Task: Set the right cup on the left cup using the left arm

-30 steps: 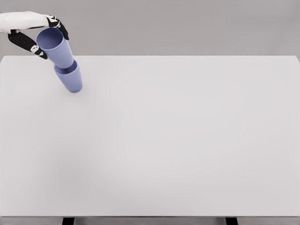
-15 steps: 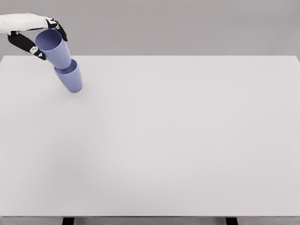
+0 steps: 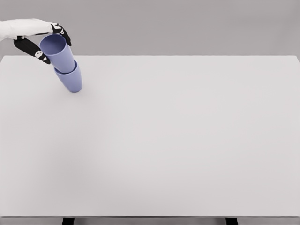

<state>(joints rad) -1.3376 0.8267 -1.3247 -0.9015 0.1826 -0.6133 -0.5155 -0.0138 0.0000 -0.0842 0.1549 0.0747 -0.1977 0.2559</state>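
Item, carried cup [image 3: 59, 52]: blue-violet tumbler, tapered, open mouth up; it sat in the far-left corner of the worktop, at about 10 o'clock from the worktop's middle, tilted with its rim leaning toward 11 o'clock.
Item, standing cup [image 3: 71, 79]: same colour and shape, resting on the worktop directly at 5 o'clock of the carried one; the upper cup's base was inside its mouth, partly nested.
Left hand [image 3: 43, 38]: entered from the picture's left edge; dark fingers [image 3: 31, 48] were curled round the upper cup just below its rim, with other fingertips on the far side, pinching it between them.
Right hand: not visible.
Worktop [image 3: 178, 140]: pale grey, flat; both cups sat close to its far edge.
Handling, judged: the cup looked rigid, thin-walled and light, probably plastic; unlikely to break, but smooth and tapered, so liable to slide out of a loose pinch.
Hold point, judged: high on the wall near the rim, opposing fingers on each side, leaving the lower body free to enter the other cup.
Stage, judged: the stack was nearly made; the upper cup seemed not fully seated and not yet let go.
Risk, judged: the lean could tip the light lower cup or wedge the pair crooked on release.
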